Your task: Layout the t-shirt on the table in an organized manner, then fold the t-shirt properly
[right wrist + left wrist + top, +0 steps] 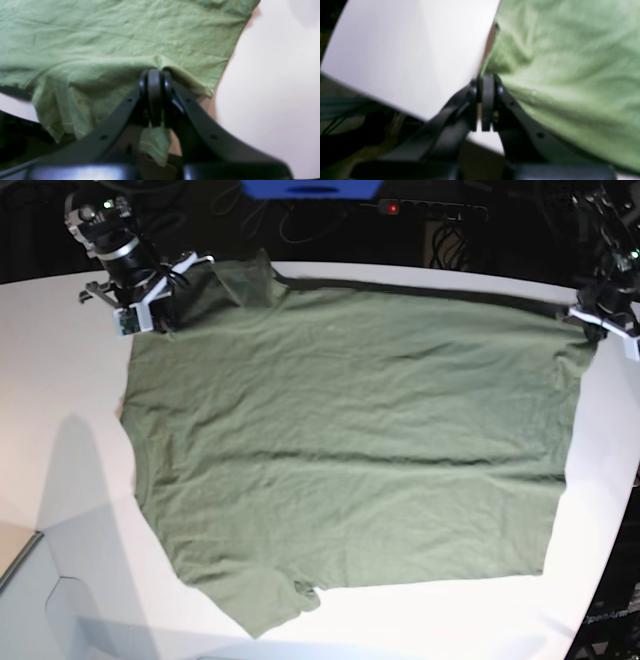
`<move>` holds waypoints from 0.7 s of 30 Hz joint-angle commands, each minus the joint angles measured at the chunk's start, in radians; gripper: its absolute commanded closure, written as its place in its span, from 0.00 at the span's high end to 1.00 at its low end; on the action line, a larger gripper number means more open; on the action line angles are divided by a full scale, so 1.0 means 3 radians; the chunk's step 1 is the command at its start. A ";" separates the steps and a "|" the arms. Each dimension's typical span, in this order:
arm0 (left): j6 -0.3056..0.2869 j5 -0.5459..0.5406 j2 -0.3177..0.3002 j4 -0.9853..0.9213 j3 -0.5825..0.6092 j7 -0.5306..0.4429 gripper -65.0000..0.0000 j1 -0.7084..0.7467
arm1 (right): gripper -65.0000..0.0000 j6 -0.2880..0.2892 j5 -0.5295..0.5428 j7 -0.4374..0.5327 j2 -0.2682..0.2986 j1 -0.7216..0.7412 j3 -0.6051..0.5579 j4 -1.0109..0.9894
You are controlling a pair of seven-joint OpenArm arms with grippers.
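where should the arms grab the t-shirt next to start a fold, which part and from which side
Probably the sleeve sticking out at the near edge of the t-shirt, approached from the bare table beside it. That flap has a free edge a finger could slip under. Both the left gripper and right gripper are shut on the far edge, so one must release first.

the t-shirt (350, 440) covers mid table (60, 380); bare margins stay passable.

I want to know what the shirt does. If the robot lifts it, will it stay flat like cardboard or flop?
Probably flop: the t-shirt puckers where the right fingers pinch it, and wrinkles cover it. Likely light, since small pinches from each gripper hold it. It probably drags rather than slides on the table.
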 commanded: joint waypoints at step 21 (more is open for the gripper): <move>0.0008 0.0015 -0.0069 -0.0199 0.0123 -0.0070 0.00 -0.0838 | 0.00 0.0017 0.0045 0.0090 0.0137 0.0838 0.0002 -0.0435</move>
